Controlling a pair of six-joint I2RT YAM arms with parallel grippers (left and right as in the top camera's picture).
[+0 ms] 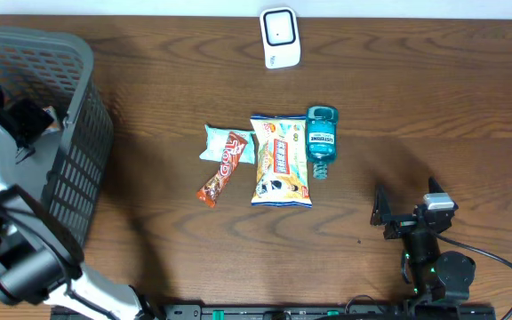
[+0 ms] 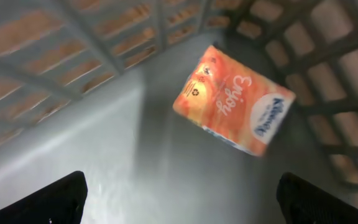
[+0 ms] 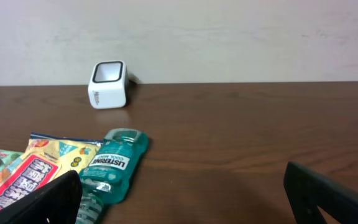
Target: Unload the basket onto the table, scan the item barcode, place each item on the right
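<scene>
My left gripper (image 2: pixel 182 205) hangs open inside the grey basket (image 1: pixel 83 133), its fingertips (image 2: pixel 55 199) wide apart over the basket floor. An orange tissue pack (image 2: pixel 232 102) lies on that floor ahead of the jaws, not touched. On the table lie a teal packet (image 1: pixel 213 142), a red chocolate bar (image 1: pixel 223 167), a snack bag (image 1: pixel 280 160) and a teal Listerine bottle (image 1: pixel 321 140). The white barcode scanner (image 1: pixel 280 37) stands at the far edge. My right gripper (image 1: pixel 407 204) rests open and empty near the front right, facing the scanner (image 3: pixel 108 84) and the bottle (image 3: pixel 114 165).
The basket's lattice walls (image 2: pixel 328 56) close round the left gripper. A cable (image 1: pixel 496 262) trails from the right arm's base. Bare wooden table (image 1: pixel 434 107) lies between the right gripper and the scanner.
</scene>
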